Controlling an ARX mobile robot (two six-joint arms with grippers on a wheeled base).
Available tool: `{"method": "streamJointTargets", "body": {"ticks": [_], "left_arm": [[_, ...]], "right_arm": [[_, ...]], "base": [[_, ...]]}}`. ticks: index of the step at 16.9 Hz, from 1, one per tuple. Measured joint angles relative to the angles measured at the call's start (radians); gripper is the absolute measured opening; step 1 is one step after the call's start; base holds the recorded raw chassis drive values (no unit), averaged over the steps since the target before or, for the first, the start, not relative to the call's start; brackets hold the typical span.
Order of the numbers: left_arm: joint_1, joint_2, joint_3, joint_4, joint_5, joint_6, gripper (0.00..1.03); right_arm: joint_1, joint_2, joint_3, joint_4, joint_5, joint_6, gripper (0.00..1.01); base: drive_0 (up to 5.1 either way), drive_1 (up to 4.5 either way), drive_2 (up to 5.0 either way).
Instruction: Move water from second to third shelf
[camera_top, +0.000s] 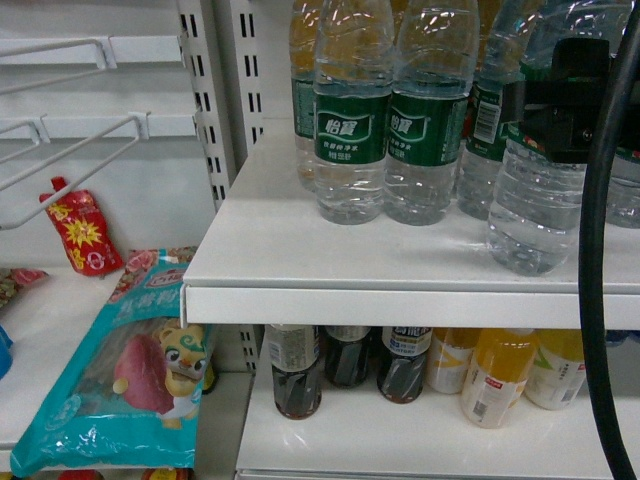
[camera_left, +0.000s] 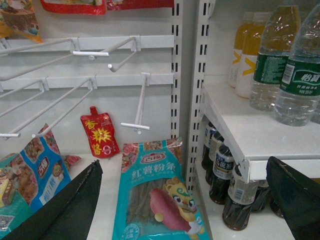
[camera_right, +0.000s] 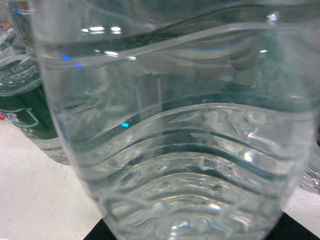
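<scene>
The water bottle (camera_top: 533, 208), clear and ribbed, stands near the front right of the upper white shelf (camera_top: 300, 260). My right gripper (camera_top: 560, 95) is shut on the water bottle at label height. In the right wrist view the water bottle (camera_right: 180, 125) fills the frame, and the right gripper (camera_right: 195, 231) shows only as black finger corners at the bottom edge. Other green-labelled water bottles (camera_top: 352, 120) stand behind it in a row. My left gripper (camera_left: 184, 165) hangs open over a teal noodle packet (camera_left: 157, 195), with nothing between its fingers (camera_left: 65, 205).
On the lower shelf stand dark tea bottles (camera_top: 297, 370) and orange juice bottles (camera_top: 495, 375). To the left are white wire hooks (camera_left: 95, 52), a red sauce pouch (camera_top: 80, 230) and snack packets (camera_left: 37, 170). A black cable (camera_top: 600, 250) hangs at the right.
</scene>
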Motion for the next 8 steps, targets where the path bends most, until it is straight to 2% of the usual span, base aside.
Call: {"method": "streamJointTargets", "body": {"ticks": [6,8], "left_arm": [[0.0,0.0,0.0,0.0,0.0,0.0,0.98],[0.0,0.0,0.0,0.0,0.0,0.0,0.98]], "right_arm": [[0.003,0.025,0.018,0.008,0.013,0.019,0.39],[0.003,0.027,0.018,0.008,0.013,0.019,0.63]], "base": [[0.0,0.0,0.0],[0.0,0.0,0.0]]}}
